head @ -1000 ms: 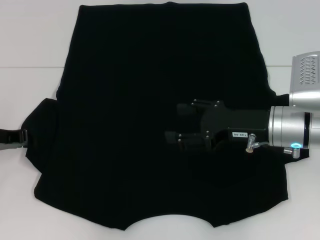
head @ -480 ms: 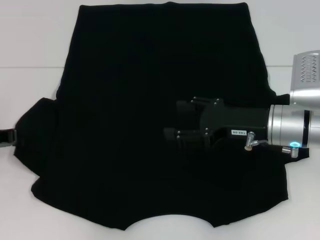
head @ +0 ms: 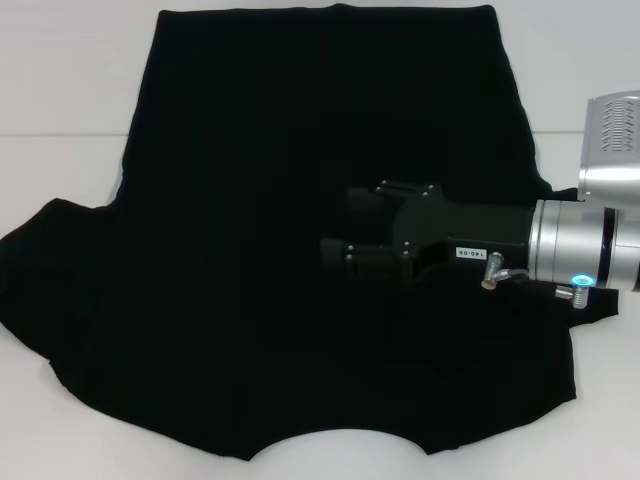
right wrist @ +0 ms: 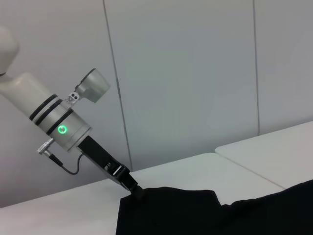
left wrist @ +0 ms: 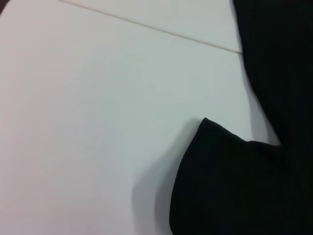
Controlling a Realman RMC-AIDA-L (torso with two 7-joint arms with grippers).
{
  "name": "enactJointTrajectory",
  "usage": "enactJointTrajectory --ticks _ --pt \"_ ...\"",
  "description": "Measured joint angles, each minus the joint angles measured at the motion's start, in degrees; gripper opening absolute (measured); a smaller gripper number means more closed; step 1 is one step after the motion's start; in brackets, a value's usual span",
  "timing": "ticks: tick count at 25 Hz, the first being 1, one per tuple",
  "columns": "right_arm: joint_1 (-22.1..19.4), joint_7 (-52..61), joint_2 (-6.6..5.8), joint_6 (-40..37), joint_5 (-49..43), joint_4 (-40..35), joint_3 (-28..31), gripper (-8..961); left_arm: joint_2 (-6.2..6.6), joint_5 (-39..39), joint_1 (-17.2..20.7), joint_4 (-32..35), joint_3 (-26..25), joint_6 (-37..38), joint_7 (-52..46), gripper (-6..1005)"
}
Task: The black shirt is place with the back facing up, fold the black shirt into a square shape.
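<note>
The black shirt lies spread on the white table, plain side up, with no lettering showing. Its left sleeve is stretched out towards the left edge of the head view. My left gripper is out of the head view. In the right wrist view it pinches the tip of that sleeve just above the table. The left wrist view shows the sleeve's corner. My right gripper reaches in from the right, high over the middle of the shirt. Flat cloth lies well below it.
The white table shows on both sides of the shirt and has a seam line across it. A grey panelled wall stands behind the table. The shirt's hem reaches the far edge of the head view.
The left gripper has moved left out of the head view, drawing the left sleeve out flat and wider. The right gripper has edged slightly left over the shirt.
</note>
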Motion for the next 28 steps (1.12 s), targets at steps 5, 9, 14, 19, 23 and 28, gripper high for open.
enactJointTrajectory --ticks 5,9,14,19,23,28 --pt "0.2 0.0 0.01 -0.1 0.0 0.3 0.0 777 0.03 0.0 0.1 0.0 -0.6 -0.1 0.1 39" --pt "0.2 0.0 0.00 -0.1 0.0 0.3 -0.1 780 0.03 0.0 0.2 0.0 -0.9 0.3 0.1 46" --pt "0.0 0.0 -0.10 -0.2 0.0 0.4 -0.2 783 0.04 -0.6 0.0 0.0 -0.8 1.3 0.1 54" --pt "-0.3 0.0 -0.12 -0.3 0.0 0.6 -0.1 785 0.03 -0.9 -1.5 -0.4 -0.5 1.3 0.1 63" --pt "-0.7 0.0 -0.17 -0.3 0.0 1.2 -0.1 785 0.03 -1.7 -4.2 -1.6 -0.3 0.6 0.7 70" --pt "-1.2 0.0 -0.23 -0.3 0.0 1.3 0.0 784 -0.69 -5.1 -6.5 -2.3 2.1 1.0 2.4 79"
